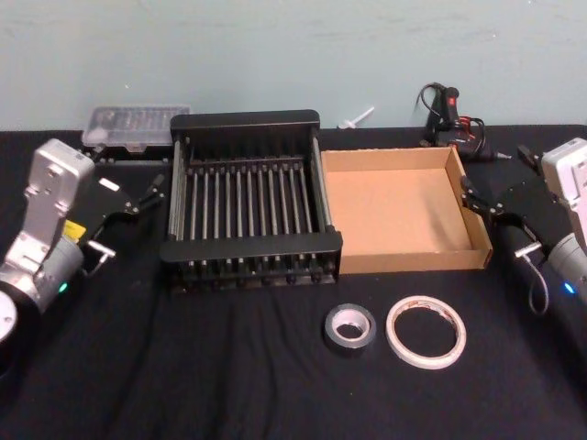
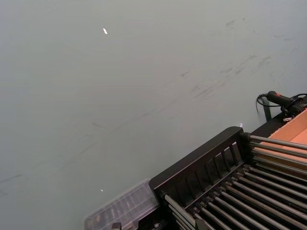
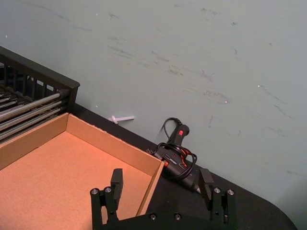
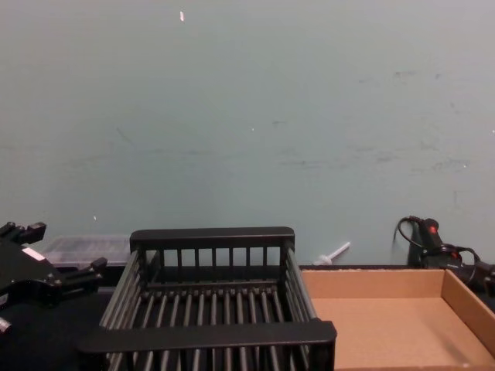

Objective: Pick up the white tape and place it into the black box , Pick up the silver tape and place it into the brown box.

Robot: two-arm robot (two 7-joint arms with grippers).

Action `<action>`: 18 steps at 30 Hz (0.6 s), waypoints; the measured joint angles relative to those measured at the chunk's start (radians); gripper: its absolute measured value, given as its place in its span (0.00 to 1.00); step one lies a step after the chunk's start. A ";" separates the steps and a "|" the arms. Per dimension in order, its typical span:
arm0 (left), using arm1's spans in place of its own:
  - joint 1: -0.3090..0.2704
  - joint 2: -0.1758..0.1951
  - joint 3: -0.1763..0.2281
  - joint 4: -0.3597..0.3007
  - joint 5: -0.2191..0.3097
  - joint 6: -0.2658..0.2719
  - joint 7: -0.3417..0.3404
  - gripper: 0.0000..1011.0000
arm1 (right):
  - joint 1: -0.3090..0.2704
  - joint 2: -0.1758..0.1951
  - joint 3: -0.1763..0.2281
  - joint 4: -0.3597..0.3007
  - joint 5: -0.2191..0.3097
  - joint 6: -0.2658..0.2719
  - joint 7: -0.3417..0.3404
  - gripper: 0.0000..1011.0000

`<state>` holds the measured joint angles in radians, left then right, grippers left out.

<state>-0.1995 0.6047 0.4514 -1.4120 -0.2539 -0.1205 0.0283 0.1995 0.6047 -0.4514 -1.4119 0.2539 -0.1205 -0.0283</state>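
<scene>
1. Black cloth is spread over the table (image 1: pixel 238 367), and the black box (image 1: pixel 252 250) is set at its centre with the brown box (image 1: pixel 404 261) touching its right side.
2. Both boxes are seen with nothing inside.
3. The silver tape (image 1: pixel 349 329) is laid flat on the cloth in front of the seam between the boxes.
4. The white tape (image 1: pixel 426 331) is laid flat just right of it, a narrow gap between the two.
5. The left gripper (image 1: pixel 145 195) is held left of the black box, fingers spread, nothing gripped.
6. The right gripper (image 3: pixel 160 188) is held at the brown box's right wall, jaws apart and unloaded.
7. A black tool with red wiring (image 1: pixel 451 119) is seen behind the brown box.
</scene>
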 joint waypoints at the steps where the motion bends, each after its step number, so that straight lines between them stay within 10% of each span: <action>1: 0.000 0.000 0.000 0.000 0.000 0.000 0.000 0.99 | 0.000 0.000 0.000 0.000 0.000 0.000 0.000 0.99; 18: 0.000 0.000 0.000 0.000 0.000 0.000 0.000 0.99 | -0.006 -0.007 0.015 -0.003 0.000 -0.003 0.018 0.99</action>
<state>-0.1995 0.6047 0.4513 -1.4120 -0.2539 -0.1205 0.0283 0.1937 0.5975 -0.4364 -1.4146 0.2540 -0.1231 -0.0103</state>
